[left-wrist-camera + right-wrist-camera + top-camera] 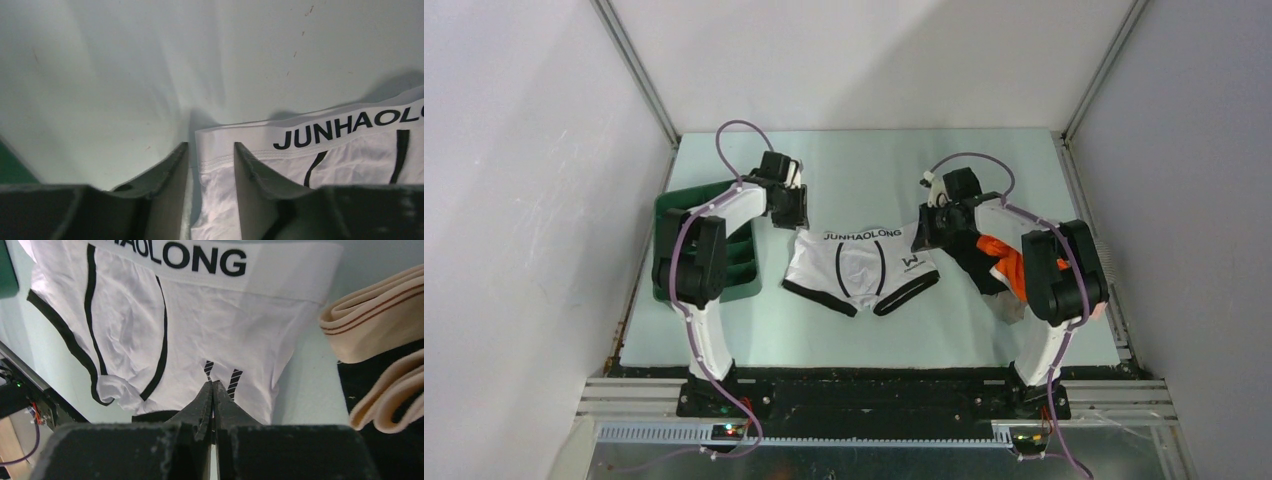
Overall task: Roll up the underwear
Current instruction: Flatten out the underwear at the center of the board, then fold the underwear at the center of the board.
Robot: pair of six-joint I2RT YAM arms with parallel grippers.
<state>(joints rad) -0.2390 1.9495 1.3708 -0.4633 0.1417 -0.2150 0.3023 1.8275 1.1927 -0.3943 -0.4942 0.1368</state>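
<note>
I have my left arm (pixel 734 210) and right arm (pixel 1006 216) both reaching forward, wrists pitched down. The left fingers (pixel 167 175) stand parted with a clear gap between them. The right fingers (pixel 202 407) are pressed together, tip against tip.

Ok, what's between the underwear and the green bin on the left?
Only a narrow strip of bare table separates the underwear and green bin; the left gripper hovers over its far end. Top view shows it.

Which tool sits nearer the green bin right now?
Left. The left tool is at the left waistband corner of the underwear, just right of the green bin; the right tool is across the garment, beside the clothes pile.
</note>
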